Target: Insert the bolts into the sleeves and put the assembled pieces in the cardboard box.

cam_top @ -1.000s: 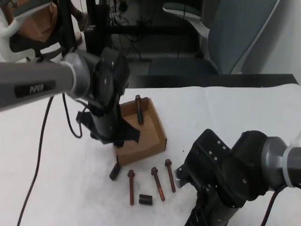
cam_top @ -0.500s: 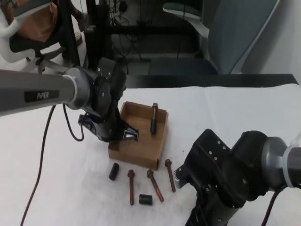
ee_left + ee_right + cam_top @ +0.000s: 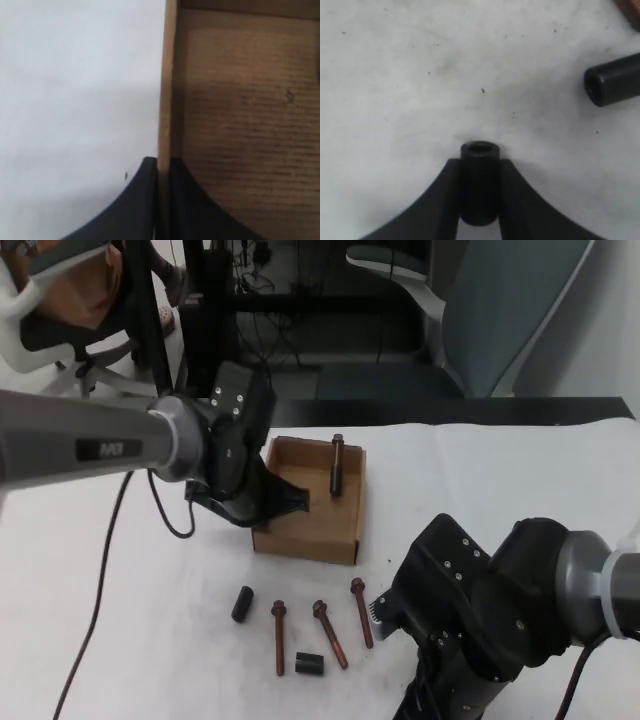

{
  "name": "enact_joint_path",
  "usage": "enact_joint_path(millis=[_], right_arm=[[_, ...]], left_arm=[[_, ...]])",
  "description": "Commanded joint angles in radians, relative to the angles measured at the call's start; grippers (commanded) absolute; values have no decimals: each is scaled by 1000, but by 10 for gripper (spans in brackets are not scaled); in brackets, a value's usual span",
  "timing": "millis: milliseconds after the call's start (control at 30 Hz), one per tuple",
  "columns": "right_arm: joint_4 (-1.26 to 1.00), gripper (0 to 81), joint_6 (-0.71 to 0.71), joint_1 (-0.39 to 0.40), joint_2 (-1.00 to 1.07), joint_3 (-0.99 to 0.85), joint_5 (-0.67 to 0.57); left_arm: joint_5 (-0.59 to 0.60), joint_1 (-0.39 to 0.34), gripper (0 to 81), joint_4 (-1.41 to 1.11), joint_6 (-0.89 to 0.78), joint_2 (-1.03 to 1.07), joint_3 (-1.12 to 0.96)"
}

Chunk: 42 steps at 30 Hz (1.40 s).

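Two black fingers (image 3: pixel 451 190) of the right gripper (image 3: pixel 480 167) pinch a short black sleeve (image 3: pixel 480 200), and we see its open end poking out past the fingertips above the white table cover (image 3: pixel 395 75). Another sleeve (image 3: pixel 612 80) lies on the cover nearby, apart from the held one.

In the high view the right arm (image 3: pixel 490 625) takes up the lower right of the frame. Left of it, at lower centre, we count three rusty bolts (image 3: pixel 331 633) lying loose in a row. One loose sleeve (image 3: pixel 311 664) sits just beside the lower ends of the two leftmost bolts. A second loose sleeve (image 3: pixel 242 603) lies left of the row.

Above them, at the centre of the frame, stands the open cardboard box (image 3: pixel 305 545). Inside it, toward its upper right corner, we see one assembled piece (image 3: pixel 337 468), a bolt with a dark sleeve on its shaft; whether it lies flat or leans we cannot tell.

At centre left, the left gripper (image 3: pixel 283 502) has its jaws pressed onto the box's left wall (image 3: pixel 167 75), one finger (image 3: pixel 142 200) outside and the other inside.
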Motion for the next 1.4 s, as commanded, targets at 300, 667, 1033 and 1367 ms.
enact_joint_path(millis=[300, 667, 1033, 1367], right_arm=[[-43, 6, -13, -3, 4, 2, -45], [-43, 6, -13, -3, 4, 2, -59], [-43, 6, -13, -3, -1, 2, -53], [-16, 6, -13, -3, -122, 2, -28]], left_arm=[[-16, -40, 13, -57, -161, 70, -7], [12, -35, 700, 33, -49, -78, -7], [18, -69, 700, 405, 10, -318, 29], [6, -192, 700, 236, -191, -331, 227]])
